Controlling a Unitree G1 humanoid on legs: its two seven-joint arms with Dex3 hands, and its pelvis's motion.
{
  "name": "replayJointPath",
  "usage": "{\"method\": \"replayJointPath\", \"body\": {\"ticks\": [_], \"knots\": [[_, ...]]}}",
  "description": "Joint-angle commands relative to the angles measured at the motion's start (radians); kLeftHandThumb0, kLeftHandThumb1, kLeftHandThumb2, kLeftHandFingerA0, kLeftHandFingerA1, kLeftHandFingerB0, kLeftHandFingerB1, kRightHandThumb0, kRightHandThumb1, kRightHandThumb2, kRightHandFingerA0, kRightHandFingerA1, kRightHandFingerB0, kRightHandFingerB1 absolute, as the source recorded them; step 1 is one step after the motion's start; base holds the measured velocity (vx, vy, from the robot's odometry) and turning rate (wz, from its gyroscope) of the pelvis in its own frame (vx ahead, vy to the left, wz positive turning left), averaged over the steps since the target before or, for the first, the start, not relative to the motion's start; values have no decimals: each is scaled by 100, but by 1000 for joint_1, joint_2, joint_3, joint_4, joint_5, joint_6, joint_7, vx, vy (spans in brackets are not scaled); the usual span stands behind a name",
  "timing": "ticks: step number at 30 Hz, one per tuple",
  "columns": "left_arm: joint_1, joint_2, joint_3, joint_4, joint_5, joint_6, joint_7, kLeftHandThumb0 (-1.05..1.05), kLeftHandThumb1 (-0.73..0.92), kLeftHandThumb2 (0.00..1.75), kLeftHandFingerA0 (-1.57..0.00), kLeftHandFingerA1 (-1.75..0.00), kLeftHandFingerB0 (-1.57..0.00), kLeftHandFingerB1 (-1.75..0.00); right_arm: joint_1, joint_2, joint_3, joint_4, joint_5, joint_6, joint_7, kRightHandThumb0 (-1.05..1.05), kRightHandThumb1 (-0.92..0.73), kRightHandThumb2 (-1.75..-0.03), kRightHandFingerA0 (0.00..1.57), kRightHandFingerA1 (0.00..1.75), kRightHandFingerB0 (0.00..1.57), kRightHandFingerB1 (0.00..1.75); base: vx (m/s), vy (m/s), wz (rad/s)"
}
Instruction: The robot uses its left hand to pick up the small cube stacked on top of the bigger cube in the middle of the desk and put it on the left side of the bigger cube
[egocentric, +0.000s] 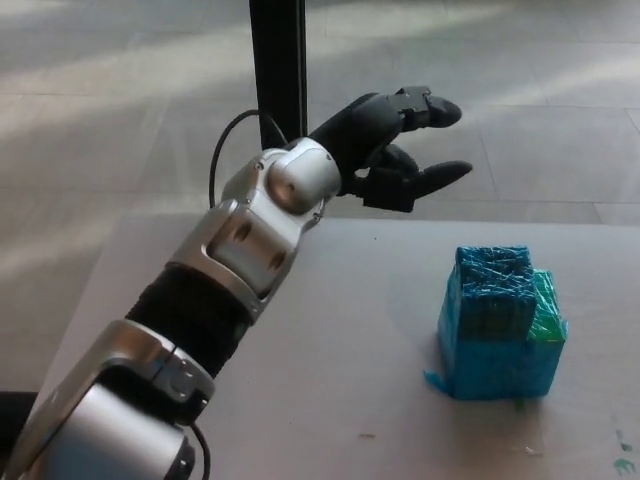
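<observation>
Fingers (440, 172) of left hand (395, 145) spread above desk (330, 330), near pillar (278, 70).

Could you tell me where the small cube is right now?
In the head view, the small cube sits atop the bigger cube on the desk's right side, below the open left hand.

Desk (330, 330): pale, matte top, its far edge running straight across the middle of the view, its left edge slanting toward the near left corner. A small dark speck (368, 436) lies on it near the front; faint green marks (622, 458) sit at the near right corner. Black upright post (278, 105): stands behind the desk's far edge, rising out of view at the top. Floor (520, 150): large grey tiles beyond the desk, crossed by slanting bands of light.
</observation>
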Motion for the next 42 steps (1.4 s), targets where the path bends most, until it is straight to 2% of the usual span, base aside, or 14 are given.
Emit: {"method": "replayJointPath", "body": {"ticks": [1, 5, 25, 27, 28, 29, 30, 34, 35, 37, 38, 39, 41, 42], "knots": [[-66, -10, -31, 23, 55, -28, -81, -105, 82, 65, -7, -55, -11, -31, -4, -31, 7, 12, -12, -6, -4, -70, -44, -71, 83, 92, 63, 73, 0, 0, 0], [-94, -27, -73, 31, 87, -20, -111, -105, 63, 109, -6, -30, -11, -11, -12, -32, 5, 10, -6, -8, 13, -66, -43, -73, 82, 92, 62, 75, 0, 0, 0], [-83, -111, -296, -3, 241, 65, -254, -91, 48, 102, 0, -16, -9, -23, -81, -42, 35, 11, -35, 40, 11, -65, -45, -71, 78, 91, 66, 69, 0, 0, 0], [-82, -114, -301, 0, 250, 66, -273, -105, 64, 62, 0, -21, -3, -38, -83, -42, 32, 14, -27, 40, 19, -65, -43, -71, 77, 93, 67, 71, 0, 0, 0], [-77, -115, -304, -7, 254, 74, -279, -97, 55, 103, 0, -14, -12, -27, -79, -43, 31, 11, -25, 35, 19, -67, -44, -72, 78, 93, 67, 71, 0, 0, 0], [-78, -113, -319, -6, 270, 68, -287, -105, 64, 64, 0, -24, -3, -38, -70, -47, 26, 7, -18, 15, 30, -68, -44, -71, 75, 92, 65, 71, 0, 0, 0], [-77, -108, -329, -11, 278, 62, -298, -96, 53, 104, 0, -16, -13, -24, -62, -52, 34, -5, -29, 5, 24, -68, -45, -71, 78, 92, 65, 72, 0, 0, 0], [-75, -101, -357, -13, 306, 59, -327, -104, 59, 107, 0, -7, -18, -21, -60, -58, 30, -25, -23, 18, 39, -71, -34, -98, 80, 91, 62, 75, 0, 0, 0], [-82, -102, -367, -6, 316, 67, -342, -105, 65, 63, 0, -7, -7, -32, -64, -61, 41, -26, -37, 15, 31, -74, -33, -93, 81, 91, 65, 76, 0, 0, 0], [-95, -101, -407, 3, 351, 79, -379, -105, 59, 107, 0, -16, -11, -20, -70, -59, 40, -21, -33, 35, 35, -75, -49, -68, 75, 91, 62, 72, 0, 0, 0], [-93, -103, -414, -1, 360, 88, -382, -105, 64, 62, 0, -22, -8, -35, -74, -57, 34, -15, -25, 41, 42, -75, -49, -68, 74, 92, 61, 72, 0, 0, 0], [-91, -103, -426, -6, 372, 95, -387, -104, 58, 103, 0, -23, -14, -30, -73, -56, 29, -18, -19, 46, 47, -73, -48, -68, 76, 94, 61, 72, 0, 0, 0], [-84, -104, -440, -12, 388, 100, -389, -105, 62, 60, 0, -37, -11, -34, -72, -55, 21, -20, -10, 46, 61, -73, -47, -69, 75, 95, 61, 73, 0, 0, 0], [-68, -104, -451, -22, 402, 107, -377, -40, 6, 82, -11, -59, 0, -50, -68, -55, 21, -20, -13, 29, 55, -74, -45, -72, 77, 94, 64, 72, 0, 0, 0]]}}
